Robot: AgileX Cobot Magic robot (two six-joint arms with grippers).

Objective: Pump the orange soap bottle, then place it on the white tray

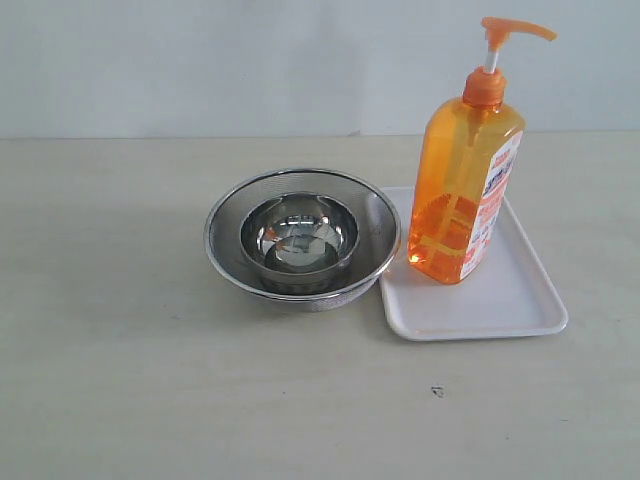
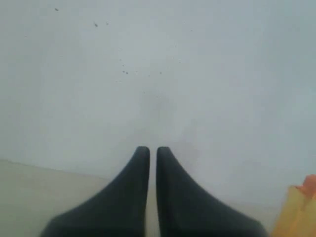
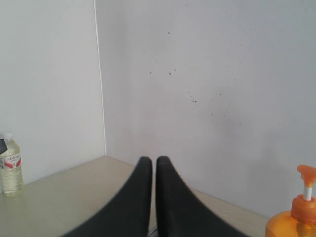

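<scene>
Orange soap bottle (image 1: 462, 190) stood upright on the white tray (image 1: 510, 305), toward its left edge; probably heavy, slick and top-heavy, best gripped mid-body. Left gripper (image 2: 153, 149) and right gripper (image 3: 154, 159) had jaws clenched on nothing.

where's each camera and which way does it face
Exterior view: off the arms, angled down on the translucent orange soap bottle standing on the flat white plastic tray beside nested steel bowls; no robot shows.
Left wrist view: behind the shut left gripper, facing a pale wall.
Right wrist view: behind the shut right gripper, facing a wall corner and a clear bottle.
Shared: all three show the orange soap bottle.
</scene>
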